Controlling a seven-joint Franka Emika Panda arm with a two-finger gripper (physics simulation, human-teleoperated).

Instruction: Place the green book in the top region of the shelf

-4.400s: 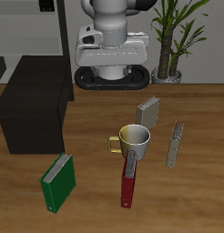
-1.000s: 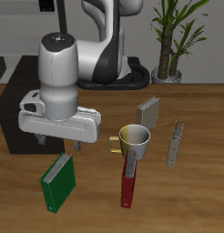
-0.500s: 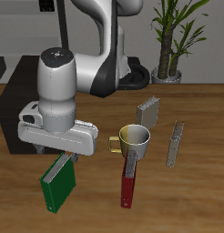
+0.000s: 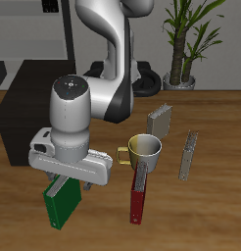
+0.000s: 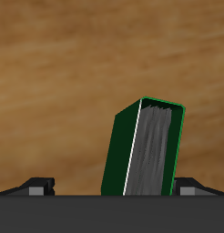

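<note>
Lowered further since a moment ago — pincer (image 4: 64,183) now right over the green book (image 4: 64,199), fingers spread astride its top edge; grasp next, shelf (image 4: 34,106) after.

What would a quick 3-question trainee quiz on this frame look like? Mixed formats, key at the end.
1. True or false: the green book already rests on top of the shelf.
2. Multiple choice: what stands directly beside the yellow mug, on the side nearer the table's front edge? A) the potted plant B) the dark red book C) the shelf
3. Fill in: the pincer sits right above the ____ book, whose page edges face the wrist camera.

Key:
1. False. It stands on the table in front of the shelf.
2. B
3. green. The fingers have not closed on it yet.
</note>
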